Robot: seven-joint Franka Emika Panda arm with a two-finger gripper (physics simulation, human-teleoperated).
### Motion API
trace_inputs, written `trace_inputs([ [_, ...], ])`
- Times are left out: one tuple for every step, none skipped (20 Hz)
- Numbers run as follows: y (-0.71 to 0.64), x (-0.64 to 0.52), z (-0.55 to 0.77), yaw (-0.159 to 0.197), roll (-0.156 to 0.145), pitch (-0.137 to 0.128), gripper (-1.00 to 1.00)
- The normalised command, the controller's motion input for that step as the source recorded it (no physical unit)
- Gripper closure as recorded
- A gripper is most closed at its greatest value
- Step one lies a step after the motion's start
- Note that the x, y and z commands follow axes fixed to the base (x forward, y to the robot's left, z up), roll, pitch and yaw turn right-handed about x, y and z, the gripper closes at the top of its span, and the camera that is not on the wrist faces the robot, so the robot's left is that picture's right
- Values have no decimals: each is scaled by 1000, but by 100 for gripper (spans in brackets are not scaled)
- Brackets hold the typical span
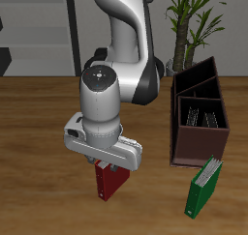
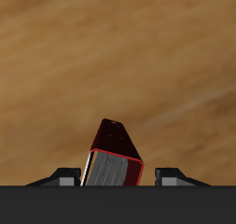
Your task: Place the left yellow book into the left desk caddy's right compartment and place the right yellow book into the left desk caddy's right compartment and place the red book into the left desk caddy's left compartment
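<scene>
The red book (image 1: 108,183) stands upright on the table near its front edge, dark red with pale page edges. My gripper (image 1: 107,167) is directly above it, open, with one finger on each side of the book's top. In the wrist view the red book (image 2: 112,156) sits between my fingers (image 2: 66,176); my gripper (image 2: 118,177) is not closed on it. The left desk caddy (image 1: 178,123) is a dark box beside the arm. The two grey striped books (image 1: 201,116) stand in its section nearer the table's front edge. Its farther section (image 1: 199,84) looks empty.
A green book (image 1: 203,188) leans upright just in front of the caddy, near the table's front edge. A potted plant (image 1: 194,16) stands behind the caddy. The robot's base is at the back of the wooden table.
</scene>
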Motion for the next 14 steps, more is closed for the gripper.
trace_inputs([
  [100, -29, 34, 25, -19, 10, 100],
  [8, -95, 103, -20, -21, -7, 100],
  [-54, -50, 62, -8, -12, -11, 100],
  [-32, -17, 164, 10, -36, -12, 100],
  [-197, -132, 316, -52, -91, -8, 100],
  [9, -76, 325, -25, -49, -23, 100],
  [300, -368, 926, 85, -67, -53, 100],
  [-72, 25, -18, 0, 0, 0, 100],
  [261, -318, 1055, 99, -74, -33, 100],
  [-26, -106, 463, 6, -71, 11, 100],
  [46, -166, 533, -19, -4, -32, 100],
  [174, -360, 908, 76, -45, -92, 100],
  [38, -228, 661, -21, -94, 6, 100],
  [60, -225, 662, 30, -34, -12, 100],
])
